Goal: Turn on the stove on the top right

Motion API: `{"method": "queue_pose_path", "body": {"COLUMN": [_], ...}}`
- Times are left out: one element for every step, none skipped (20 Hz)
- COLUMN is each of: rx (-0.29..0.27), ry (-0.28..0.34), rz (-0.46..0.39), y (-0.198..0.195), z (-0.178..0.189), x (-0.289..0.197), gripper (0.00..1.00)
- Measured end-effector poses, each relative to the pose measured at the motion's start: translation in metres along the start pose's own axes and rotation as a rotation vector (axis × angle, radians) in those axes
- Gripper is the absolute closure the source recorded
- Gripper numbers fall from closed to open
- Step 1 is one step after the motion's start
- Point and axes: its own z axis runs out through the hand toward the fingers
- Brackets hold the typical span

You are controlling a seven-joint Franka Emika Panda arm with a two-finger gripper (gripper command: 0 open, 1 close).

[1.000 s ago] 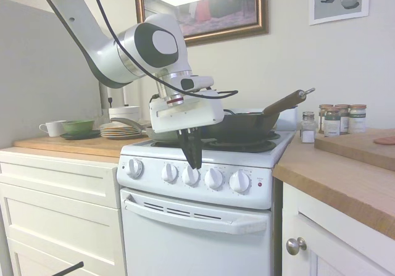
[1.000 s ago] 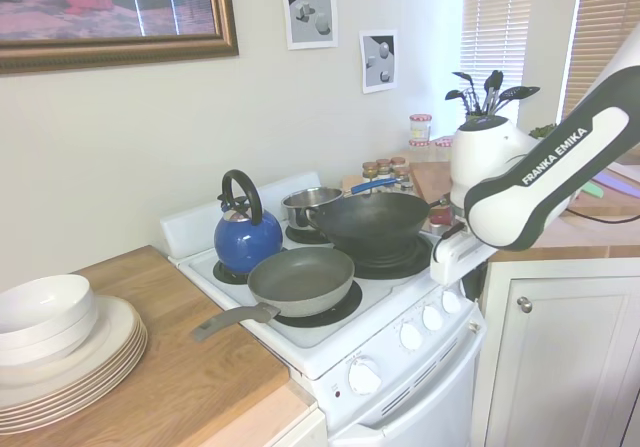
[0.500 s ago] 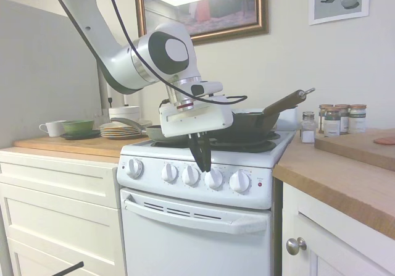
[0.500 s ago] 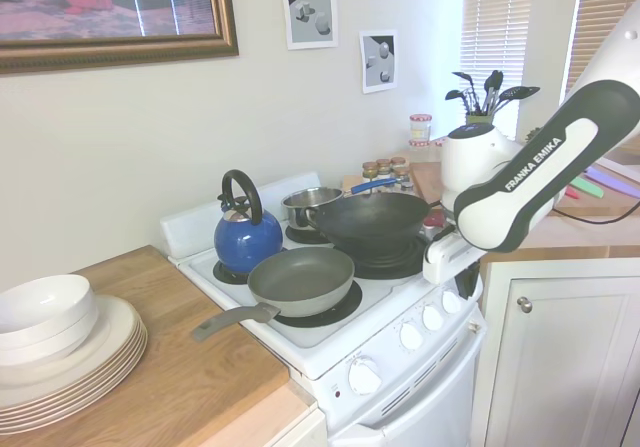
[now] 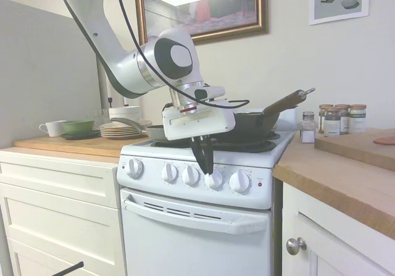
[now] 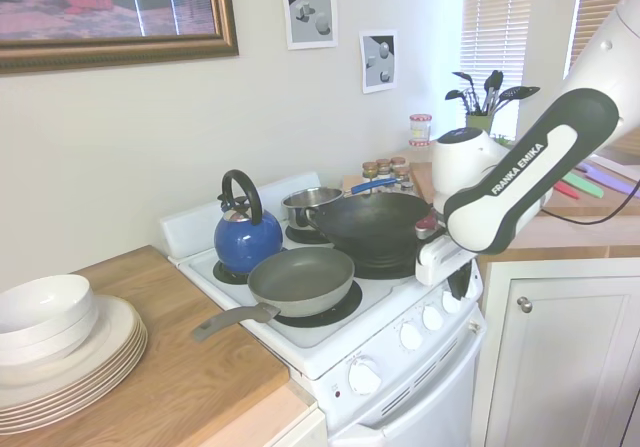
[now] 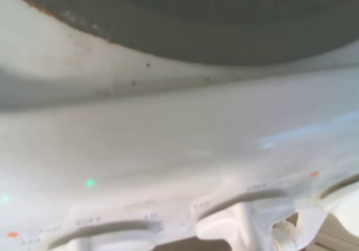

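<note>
The stove (image 5: 197, 226) is a white cooker with black burners and a row of several round white knobs on its front panel. A small red light (image 5: 260, 184) sits at the right end of that row, and the oven-door handle (image 5: 194, 215) runs below it. My gripper (image 5: 207, 168) points down in front of the panel, its dark fingers shut with nothing between them. Its tips are right at the top of the fourth knob (image 5: 214, 178). From the other side the gripper (image 6: 462, 285) hangs at the stove's front right corner. The wrist view shows blurred white panel and knobs (image 7: 241, 228).
A dark wok (image 5: 247, 125) sits on the burner right behind my wrist, its handle sticking up to the right. A grey frying pan (image 6: 300, 279), blue kettle (image 6: 243, 237) and small pot (image 6: 310, 205) fill the other burners. Spice jars (image 5: 339, 118) and stacked plates (image 6: 60, 352) stand on the wooden counters.
The gripper has slid right along the knob row, from over the third knob toward the fourth, and dropped slightly. Its fingers stay shut.
</note>
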Motion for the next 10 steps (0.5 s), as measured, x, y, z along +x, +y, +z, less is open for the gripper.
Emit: {"method": "queue_pose_path", "body": {"rx": [0.0, 0.0, 0.001, 0.001, 0.002, 0.003, 0.006, 0.009, 0.012, 0.015], "ry": [0.0, 0.0, 0.0, 0.001, 0.001, 0.003, 0.005, 0.007, 0.01, 0.014], "rz": [0.001, 0.002, 0.002, 0.002, 0.001, 0.001, 0.0, 0.0, 0.0, 0.001], "y": [0.0, 0.0, 0.0, -0.001, -0.001, -0.002, -0.002, -0.003, -0.003, -0.003], "z": [0.0, 0.0, 0.0, 0.0, -0.001, -0.002, -0.003, -0.005, -0.007, -0.01], "x": [0.0, 0.001, 0.001, 0.001, 0.001, 0.001, 0.001, 0.001, 0.001, 0.002], "gripper": [1.0, 1.0, 1.0, 1.0, 1.0, 1.0, 1.0, 1.0, 1.0, 1.0]}}
